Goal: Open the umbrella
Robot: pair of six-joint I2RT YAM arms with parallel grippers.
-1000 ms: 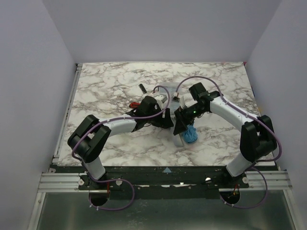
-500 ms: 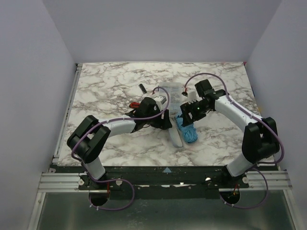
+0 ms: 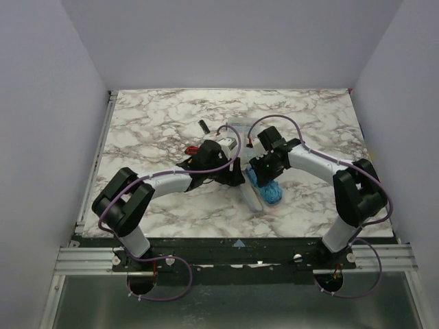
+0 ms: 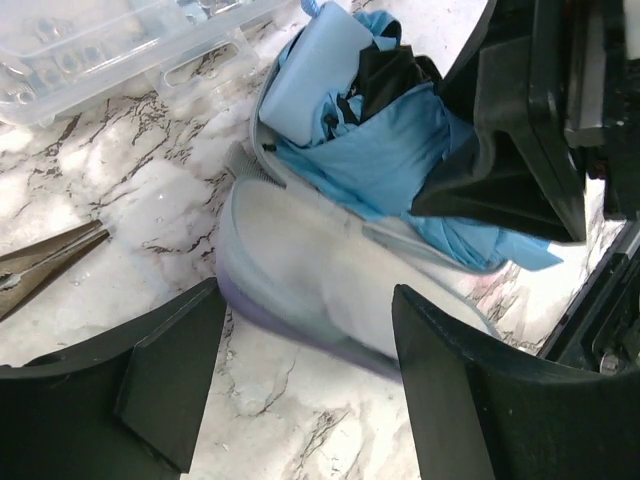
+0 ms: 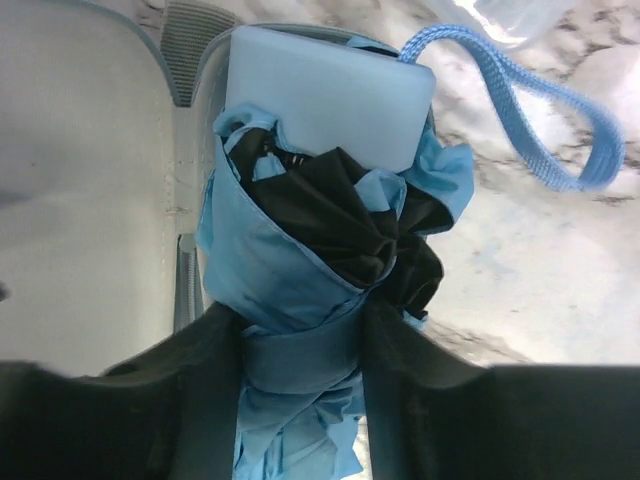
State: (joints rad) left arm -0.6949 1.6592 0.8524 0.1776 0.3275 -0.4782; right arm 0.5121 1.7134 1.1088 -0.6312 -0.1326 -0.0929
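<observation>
**Right gripper takes the folded umbrella; opening not yet begun**

At the left of the left wrist view a pair of pliers (image 4: 45, 262) lay on the marble table (image 3: 158, 116), with a clear plastic box (image 4: 110, 40) beyond them. The left gripper (image 4: 305, 330) hung low over the table with its jaws wide apart. They held nothing and flanked one end of a pale grey plastic piece (image 4: 300, 260). Whether the fingers touched that piece could not be told.

Just right of it, near the middle of the table, lay the umbrella (image 4: 390, 160). It was fully folded, its blue cloth bunched, and it lay in the other half of the grey piece, an open case. Its light-blue handle (image 5: 320, 95) pointed away from the right wrist camera and its strap loop (image 5: 545, 110) lay on the marble. The right gripper (image 5: 300, 340) was clamped on the bunched cloth below the handle, one finger pressed against each side.

The step in hand looked like securing the umbrella, so the task was at an early stage. The next move probably called for the right gripper to carry the umbrella off to the right. The two arms could later pull apart to draw out the shaft. A grip on loose cloth alone might slip.
</observation>
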